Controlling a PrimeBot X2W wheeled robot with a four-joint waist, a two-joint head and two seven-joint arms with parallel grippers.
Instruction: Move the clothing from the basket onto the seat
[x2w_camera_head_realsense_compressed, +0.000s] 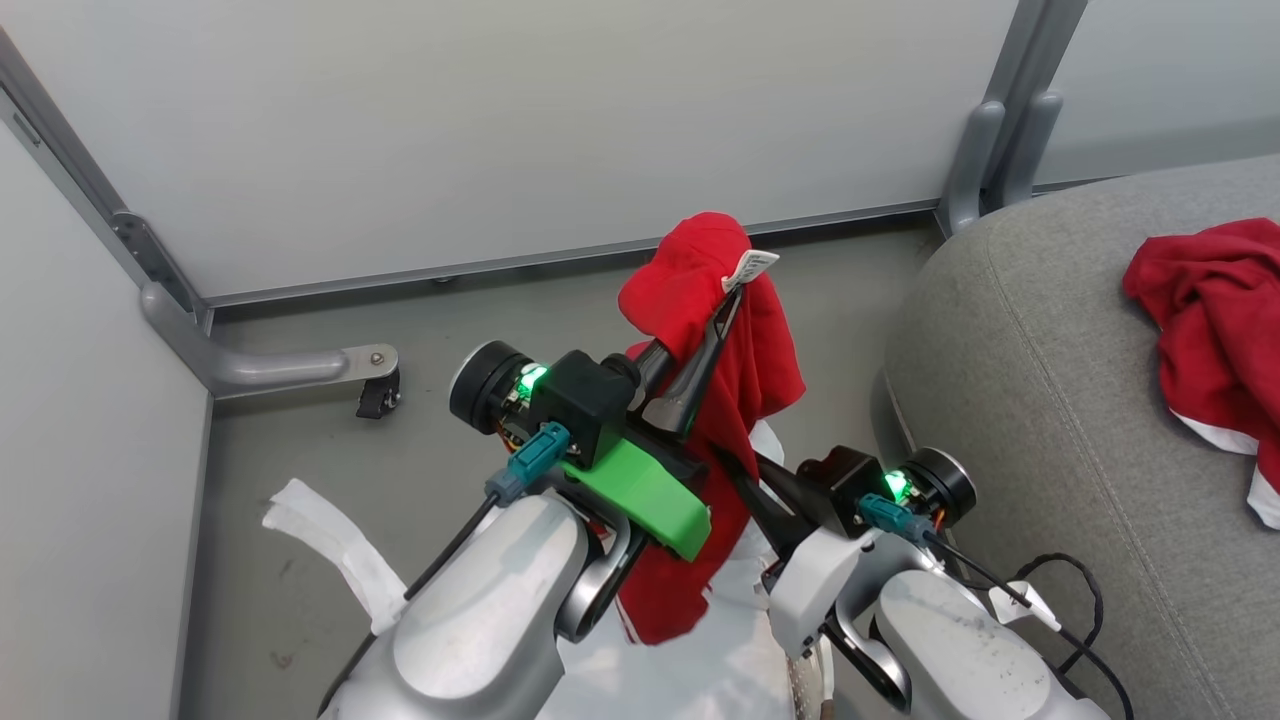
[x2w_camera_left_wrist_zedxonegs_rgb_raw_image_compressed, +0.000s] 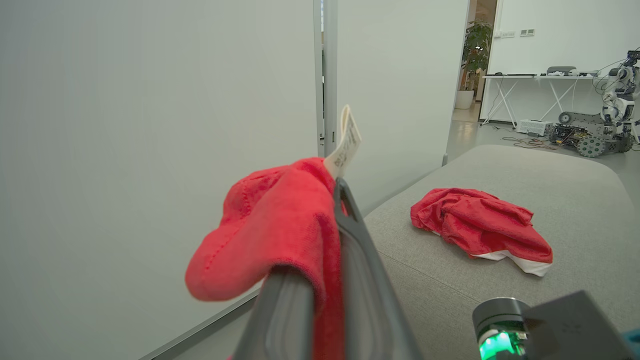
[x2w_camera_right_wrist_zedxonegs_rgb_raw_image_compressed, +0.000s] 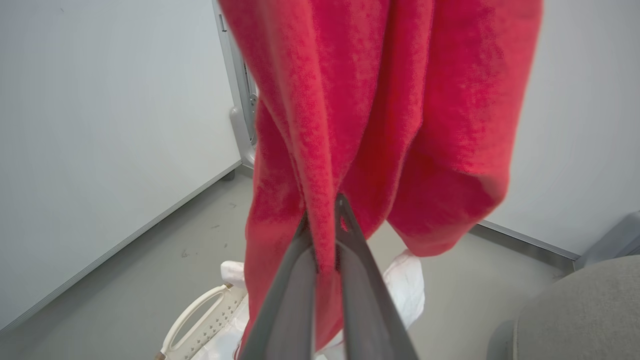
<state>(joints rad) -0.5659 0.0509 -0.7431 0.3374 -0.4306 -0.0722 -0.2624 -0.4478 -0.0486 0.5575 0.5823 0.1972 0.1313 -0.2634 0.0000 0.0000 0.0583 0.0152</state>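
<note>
Left hand (x2w_camera_head_realsense_compressed: 728, 305) and right hand (x2w_camera_right_wrist_zedxonegs_rgb_raw_image_compressed: 325, 220) both pinch the garment (x2w_camera_head_realsense_compressed: 750, 370), which hangs lengthwise downward.

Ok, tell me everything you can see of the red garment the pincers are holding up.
The garment is soft, bright red, fleecy-looking fabric, bunched at the top and hanging down in long folds. The left pincer grips its upper end, where a white tag sticks up. The right pincer is shut on a fold lower down. Its bottom end hangs above the basket; I cannot tell whether it touches it.
</note>
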